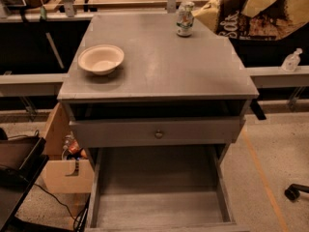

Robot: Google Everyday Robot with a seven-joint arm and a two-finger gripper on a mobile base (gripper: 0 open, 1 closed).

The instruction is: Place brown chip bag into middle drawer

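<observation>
The grey cabinet (159, 66) fills the middle of the frame. At the bottom center the middle drawer (159, 199) stands pulled out toward the lower edge, with its plank floor bare and thin walls on both sides. Above it is the grey drawer front (120, 132) with a small round knob (158, 134), and there is a dark gap between this front and the cabinet top.

The brown chip bag (241, 21) is at the upper right of the frame, cut by the top edge. It seems to hang in the air over the far right corner of the cabinet top, though I cannot be sure it is free of the surface. It is well apart from the drawer.

The picture ends just above the bag, but my gripper is shut and holds the bag.

A white bowl (101, 59) sits upright on the top at the upper left. A green-and-white can (184, 19) stands at the top center, just left of the bag.
</observation>
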